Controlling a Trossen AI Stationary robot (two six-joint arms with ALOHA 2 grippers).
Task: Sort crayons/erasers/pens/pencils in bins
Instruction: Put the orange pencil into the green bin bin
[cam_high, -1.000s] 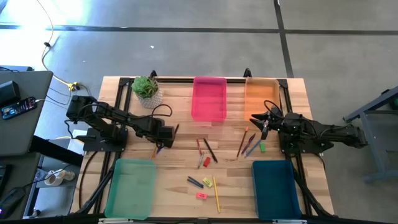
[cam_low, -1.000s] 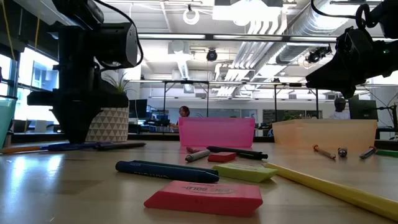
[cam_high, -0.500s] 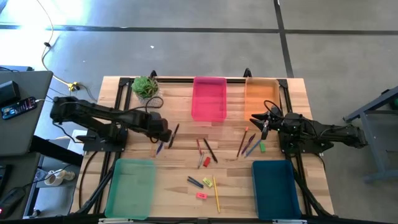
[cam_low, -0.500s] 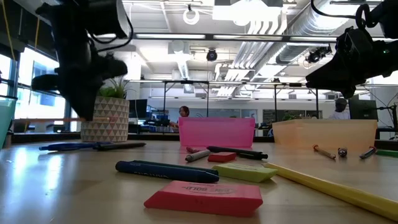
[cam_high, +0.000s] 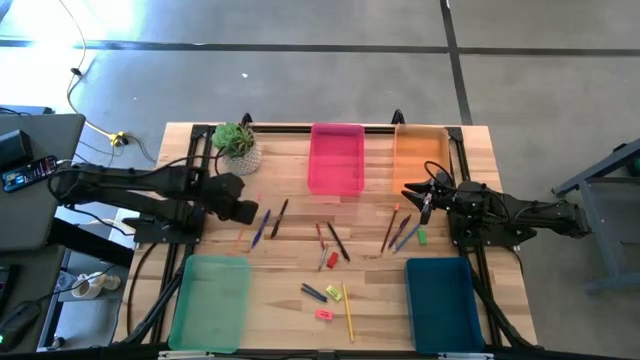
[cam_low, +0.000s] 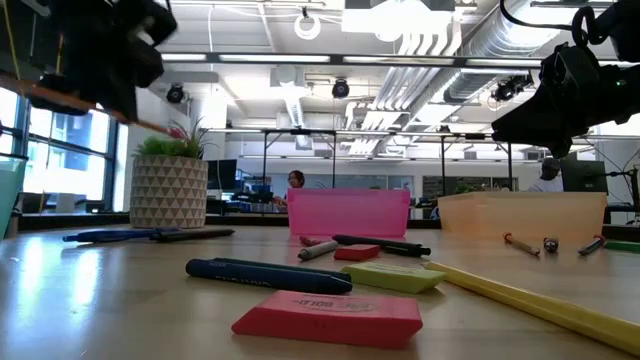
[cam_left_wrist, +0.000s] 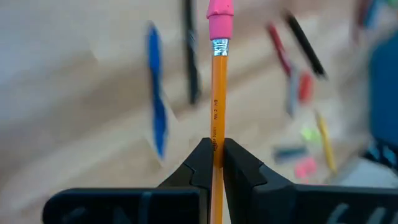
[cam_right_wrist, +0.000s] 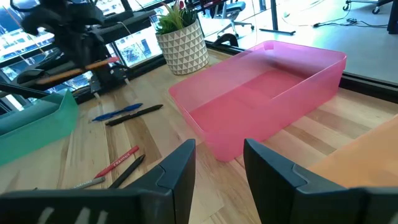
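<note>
Left gripper (cam_left_wrist: 212, 155): raised above the desk near its left edge, pinched tight on an orange pencil (cam_left_wrist: 217, 93) with a pink eraser tip.
Right gripper (cam_right_wrist: 219, 163): fingers spread, empty, near the right edge beside the orange bin (cam_high: 421, 155).
Pens (cam_high: 262, 226): blue and black, flat on the desk just beside the left gripper.
Pink bin (cam_high: 336, 158): far edge, middle.
Green bin (cam_high: 211, 300): near-left corner.
Teal bin (cam_high: 440, 300): near-right corner.
Erasers (cam_low: 330, 315): loose near the near edge, middle.

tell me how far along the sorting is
Barely started: nothing shows inside the green bin or the teal bin. In hand: left gripper shut on an orange pencil, lifted off the table. Left: pens, erasers and the rest lie loose; right gripper waits open.
</note>
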